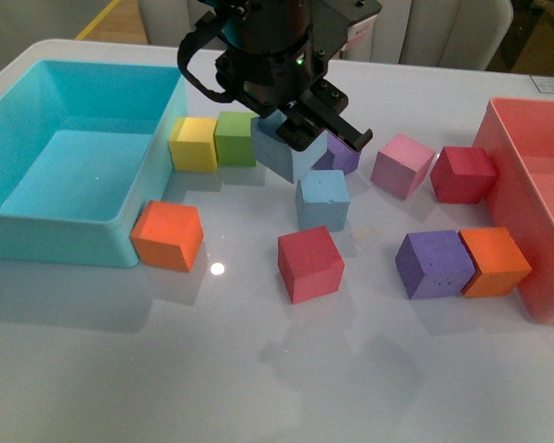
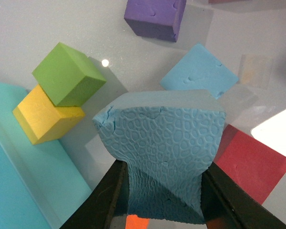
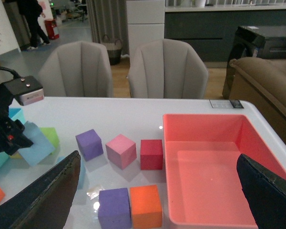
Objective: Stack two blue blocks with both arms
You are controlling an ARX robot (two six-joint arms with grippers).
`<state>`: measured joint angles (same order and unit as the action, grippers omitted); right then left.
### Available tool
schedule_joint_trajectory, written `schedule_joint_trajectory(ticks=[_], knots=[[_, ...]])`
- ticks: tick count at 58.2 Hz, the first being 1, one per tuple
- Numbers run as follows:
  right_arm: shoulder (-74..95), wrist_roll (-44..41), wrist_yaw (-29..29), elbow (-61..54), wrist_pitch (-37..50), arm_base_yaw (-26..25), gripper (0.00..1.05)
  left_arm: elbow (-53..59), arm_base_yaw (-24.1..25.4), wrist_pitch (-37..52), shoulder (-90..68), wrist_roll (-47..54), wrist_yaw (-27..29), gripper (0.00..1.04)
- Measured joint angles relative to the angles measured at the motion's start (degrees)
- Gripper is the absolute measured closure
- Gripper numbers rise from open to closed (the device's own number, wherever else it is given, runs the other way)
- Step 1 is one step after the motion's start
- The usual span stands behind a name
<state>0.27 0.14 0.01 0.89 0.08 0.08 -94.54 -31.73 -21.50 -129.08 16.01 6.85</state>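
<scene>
Toward the far edge of the white counter (image 1: 258, 388), beside the turquoise bin (image 1: 37, 235) on its left side, the left claw (image 1: 300, 129) was clamped on one blue block (image 1: 279, 152), tilted, just behind the second blue block (image 1: 322, 200) sitting mid-counter. The right claw (image 3: 157, 164) hung wide open with nothing in it.

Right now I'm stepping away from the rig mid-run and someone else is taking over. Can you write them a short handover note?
Left gripper: shut on the first blue block, which is held up off the table.
Right gripper: open and empty, away from the cubes.
Second blue block: flat on the table near the middle, with nothing on top. The held block hangs beside it, not over it.
Done: one blue block is picked up.
Left: bring it over the second blue block, set it down squarely and release. The right arm holds nothing yet.
</scene>
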Motion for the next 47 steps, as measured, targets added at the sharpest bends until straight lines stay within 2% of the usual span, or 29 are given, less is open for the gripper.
schedule_joint_trajectory(ticks=[47], knots=[[0.00, 0.00, 0.00, 0.00, 0.00, 0.00, 0.09, -17.59, -3.96, -5.73, -14.25, 3.87, 0.57, 0.73]])
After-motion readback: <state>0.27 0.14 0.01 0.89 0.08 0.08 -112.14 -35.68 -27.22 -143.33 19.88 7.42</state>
